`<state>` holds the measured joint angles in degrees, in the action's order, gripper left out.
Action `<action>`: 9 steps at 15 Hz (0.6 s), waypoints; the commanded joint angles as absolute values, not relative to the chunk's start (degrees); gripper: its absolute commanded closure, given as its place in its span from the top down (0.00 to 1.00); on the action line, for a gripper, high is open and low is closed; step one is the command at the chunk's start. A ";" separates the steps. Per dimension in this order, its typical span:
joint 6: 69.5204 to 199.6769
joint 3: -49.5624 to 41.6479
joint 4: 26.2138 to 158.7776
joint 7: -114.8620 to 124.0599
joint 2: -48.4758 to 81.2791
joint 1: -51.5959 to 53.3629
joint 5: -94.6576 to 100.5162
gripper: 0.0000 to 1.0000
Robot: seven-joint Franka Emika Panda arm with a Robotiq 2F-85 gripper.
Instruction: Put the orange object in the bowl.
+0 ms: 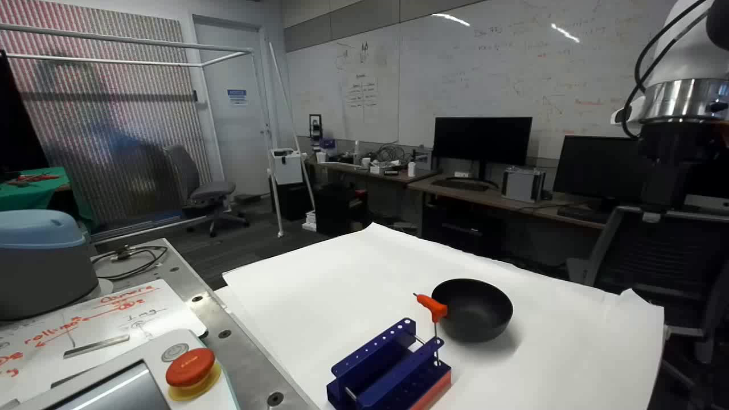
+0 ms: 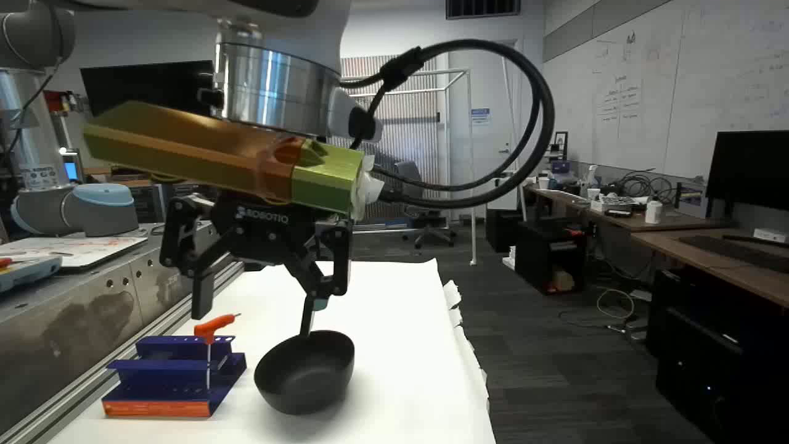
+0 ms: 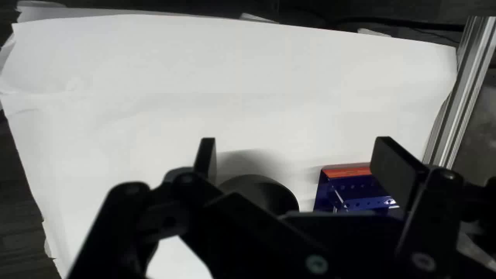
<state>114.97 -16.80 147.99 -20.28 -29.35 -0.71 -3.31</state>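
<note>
In an exterior view, black two-finger gripper (image 2: 253, 324) noted left of centre, fingers wide apart. Orange T-handled tool (image 2: 212, 327) stands upright in dark-blue perforated rack (image 2: 159, 365), lower left; round black bowl (image 2: 305, 376) sits right of rack.

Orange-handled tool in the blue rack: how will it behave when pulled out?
Probably stiff: the orange-handled tool has a straight, metallic-looking shaft. Likely wants a vertical lift; a sideways pull could bind, since the shaft runs down into the blue rack. Once free it may tilt, as the handle sits mostly to one side of the shaft.
</note>
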 commanded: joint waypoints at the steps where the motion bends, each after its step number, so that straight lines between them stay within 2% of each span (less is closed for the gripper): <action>1: 114.83 -15.35 147.88 -20.96 -29.11 -2.26 -4.09 1.00; 5: 114.83 -15.35 147.84 -20.96 -29.15 -2.26 -4.09 1.00; 9: 120.04 -6.13 143.19 0.29 -21.77 -2.36 -3.99 1.00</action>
